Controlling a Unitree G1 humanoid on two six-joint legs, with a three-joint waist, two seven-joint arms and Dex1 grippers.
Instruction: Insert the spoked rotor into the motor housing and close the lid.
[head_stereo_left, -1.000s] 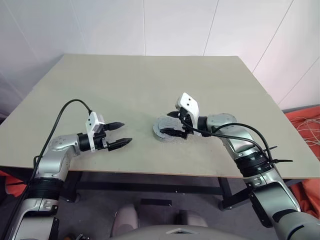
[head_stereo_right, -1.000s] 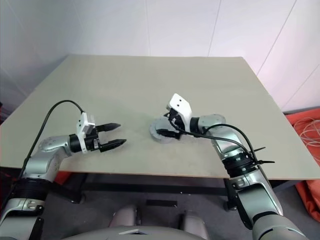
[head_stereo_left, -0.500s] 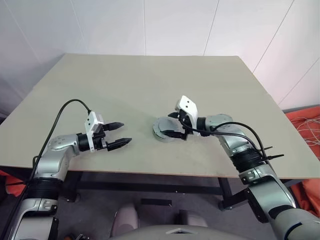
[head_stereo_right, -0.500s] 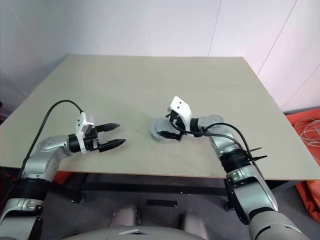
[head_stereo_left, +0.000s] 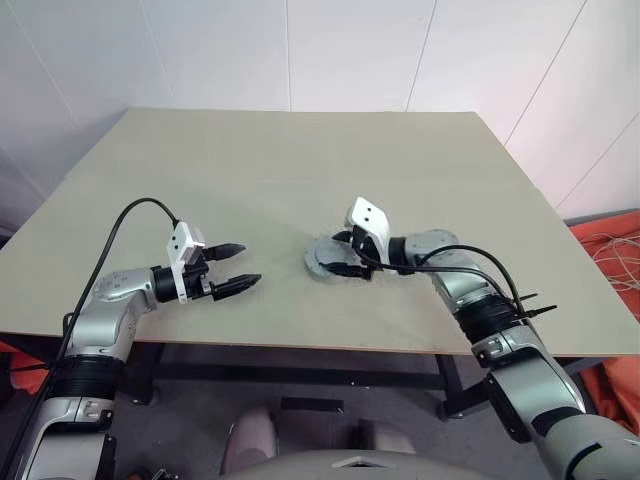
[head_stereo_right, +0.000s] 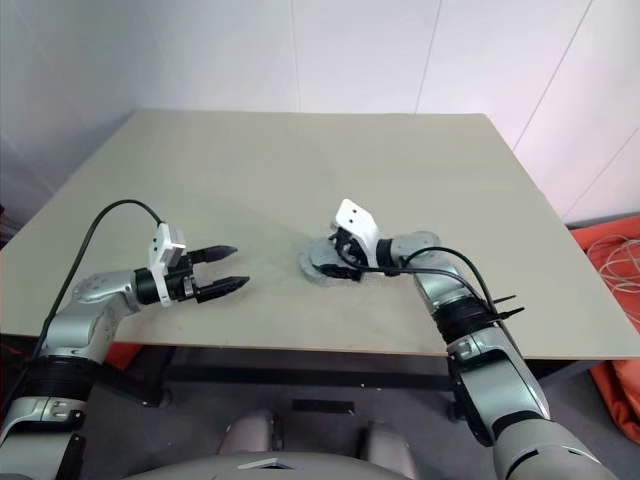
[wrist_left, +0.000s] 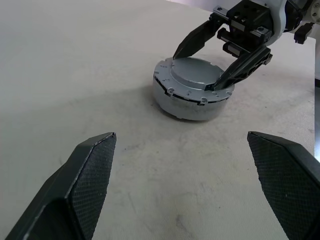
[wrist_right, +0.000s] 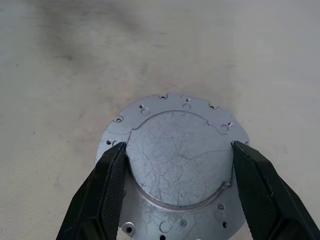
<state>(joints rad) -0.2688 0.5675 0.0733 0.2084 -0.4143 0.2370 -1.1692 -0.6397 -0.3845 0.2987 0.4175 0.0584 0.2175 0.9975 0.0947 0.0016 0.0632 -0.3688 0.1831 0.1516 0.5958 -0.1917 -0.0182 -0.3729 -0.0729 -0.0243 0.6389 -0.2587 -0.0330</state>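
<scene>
The lid (wrist_right: 177, 160) is sitting on top of a round silver assembly near the middle of the surface (head_stereo_left: 300, 170). The right tool (wrist_left: 212, 67) is straddling its raised centre, fingers touching either side. The left tool (head_stereo_left: 238, 266) is hovering well apart, fingers spread wide.

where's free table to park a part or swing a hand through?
Bare table runs across the whole far half beyond both arms, and along the right edge. The strip between the left gripper and the silver round assembly is open too. Crowded only at that assembly, where the right gripper straddles its raised top.
</scene>
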